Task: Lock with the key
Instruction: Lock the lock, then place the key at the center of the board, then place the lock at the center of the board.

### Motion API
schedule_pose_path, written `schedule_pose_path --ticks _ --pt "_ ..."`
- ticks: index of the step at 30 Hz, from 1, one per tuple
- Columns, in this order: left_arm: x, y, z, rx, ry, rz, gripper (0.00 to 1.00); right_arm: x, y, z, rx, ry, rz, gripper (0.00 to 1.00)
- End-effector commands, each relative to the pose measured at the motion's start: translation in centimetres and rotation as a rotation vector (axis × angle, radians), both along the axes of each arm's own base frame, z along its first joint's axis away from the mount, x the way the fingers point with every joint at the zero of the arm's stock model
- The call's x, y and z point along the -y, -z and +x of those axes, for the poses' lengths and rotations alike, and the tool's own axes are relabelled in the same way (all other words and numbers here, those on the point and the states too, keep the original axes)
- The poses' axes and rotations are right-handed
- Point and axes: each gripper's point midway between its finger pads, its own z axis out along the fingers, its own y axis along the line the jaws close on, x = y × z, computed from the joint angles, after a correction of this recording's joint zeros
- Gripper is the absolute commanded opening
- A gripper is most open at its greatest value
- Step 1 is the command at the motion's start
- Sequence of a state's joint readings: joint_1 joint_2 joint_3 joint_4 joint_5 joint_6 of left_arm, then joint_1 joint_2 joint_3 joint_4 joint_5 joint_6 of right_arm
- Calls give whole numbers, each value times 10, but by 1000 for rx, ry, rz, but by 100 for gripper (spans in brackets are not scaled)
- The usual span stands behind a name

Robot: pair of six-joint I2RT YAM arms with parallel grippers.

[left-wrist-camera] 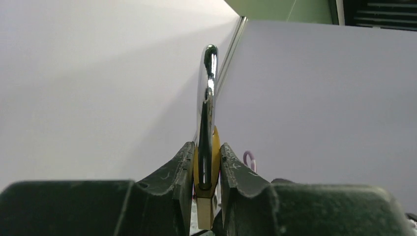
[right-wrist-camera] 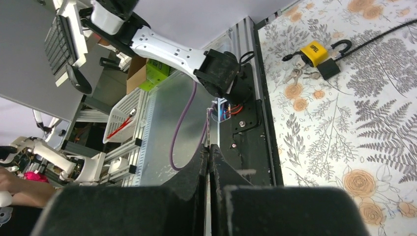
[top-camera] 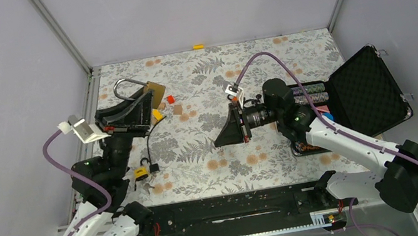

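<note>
Padlock [top-camera: 153, 92] is lifted off the surface [top-camera: 219, 160], brass body clamped in left claw [left-wrist-camera: 206, 150], steadied for keying. Right claw [right-wrist-camera: 209, 153] is pinched shut on an edge-on sliver, probably the key [right-wrist-camera: 208, 130], well apart.

Bare mat [top-camera: 201, 81] lying open centre to 12 o'clock, between left gripper [top-camera: 147, 96] clamping brass padlock [top-camera: 156, 91] and right gripper [top-camera: 221, 140]. Open case [top-camera: 367, 90] blocking 3 o'clock. Small blocks [top-camera: 170, 99] crowding 10 o'clock; yellow padlock [top-camera: 141, 172], keys [right-wrist-camera: 295, 74] cluttering 8 o'clock.
</note>
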State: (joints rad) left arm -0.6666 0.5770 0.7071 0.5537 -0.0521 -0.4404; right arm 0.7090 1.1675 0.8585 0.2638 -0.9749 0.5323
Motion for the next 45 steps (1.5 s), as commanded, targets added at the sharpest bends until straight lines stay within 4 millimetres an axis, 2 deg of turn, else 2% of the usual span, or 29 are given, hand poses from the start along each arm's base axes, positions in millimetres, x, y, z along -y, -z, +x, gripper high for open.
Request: schedule_pose_path --ticks 1,3,5,10,14,18,19,23,26,30,35,40,45 --pt "-17 -40 -5 76 -61 -78 0 1 -1 8 11 63 -20 0" --pt "-12 -23 14 -10 -95 -37 0 4 7 32 3 204 -67 0" --pt "2 4 41 -132 -122 31 0 10 19 60 -19 347 -128 0" --pt "51 89 104 -453 -99 213 0 37 66 132 -85 677 -333 0" --pt "92 160 141 -683 13 302 0 49 96 175 -91 838 -440 0" --pt "123 216 160 -817 99 347 0 53 132 198 -109 901 -542 0" --pt "130 236 164 -858 119 368 0 52 144 200 -126 895 -566 0" --pt "148 291 173 -985 184 411 0 46 178 205 -187 876 -630 0" --pt "155 323 180 -1048 220 425 0 39 195 212 -227 874 -643 0" --pt "152 352 193 -1107 225 445 0 26 208 233 -246 902 -628 0" --pt "132 371 216 -1167 180 455 2 12 217 268 -263 982 -572 0" --pt "117 385 235 -1220 189 438 17 -5 226 294 -314 1025 -545 0" --pt "109 398 243 -1275 179 438 36 -12 240 311 -364 1050 -587 8"
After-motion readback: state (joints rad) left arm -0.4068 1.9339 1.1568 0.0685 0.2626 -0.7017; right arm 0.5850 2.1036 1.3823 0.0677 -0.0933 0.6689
